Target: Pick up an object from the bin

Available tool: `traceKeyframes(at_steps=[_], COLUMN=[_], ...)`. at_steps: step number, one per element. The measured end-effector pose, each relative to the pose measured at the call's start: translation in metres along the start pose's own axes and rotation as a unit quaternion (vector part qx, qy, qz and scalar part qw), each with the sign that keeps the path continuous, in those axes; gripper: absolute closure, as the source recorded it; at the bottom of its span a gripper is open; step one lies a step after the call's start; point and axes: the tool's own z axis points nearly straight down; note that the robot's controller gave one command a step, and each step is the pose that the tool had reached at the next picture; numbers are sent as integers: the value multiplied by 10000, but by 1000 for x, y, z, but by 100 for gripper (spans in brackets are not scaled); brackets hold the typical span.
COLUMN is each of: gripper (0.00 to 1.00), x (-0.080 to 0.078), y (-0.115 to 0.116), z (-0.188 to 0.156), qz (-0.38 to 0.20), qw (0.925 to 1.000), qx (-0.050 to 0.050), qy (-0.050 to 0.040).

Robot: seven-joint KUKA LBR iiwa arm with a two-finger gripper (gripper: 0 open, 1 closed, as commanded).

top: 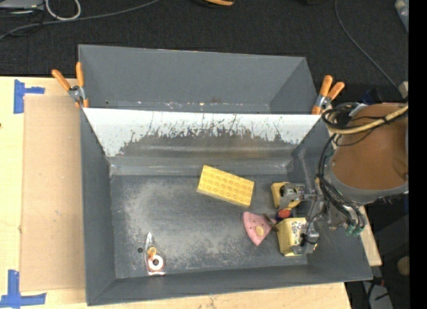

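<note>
My gripper (289, 215) is low at the right side of the bin floor, open, with its two yellowish fingertips (291, 236) set apart one behind the other. I see a small red and dark blue thing between them. A pink rounded wedge-shaped thing (255, 227) lies on the floor just left of the nearer fingertip, close to it or touching it. A yellow studded building brick (225, 185) lies flat a bit further left and back, near the middle of the bin.
A small silver and orange thing (153, 259) lies near the front left corner. The arm, with its brown cover and cables, hangs over the bin's right wall. The sloping back wall rises behind the brick.
</note>
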Motion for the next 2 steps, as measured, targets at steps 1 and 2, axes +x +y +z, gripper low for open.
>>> traceKeyframes(at_steps=[1, 2], gripper=[0, 0], x=[-2, -2], y=[0, -43], z=[-3, 67], qz=[-23, -597], qw=[10000, 9982], qx=[6, 8], qy=[-37, -44])
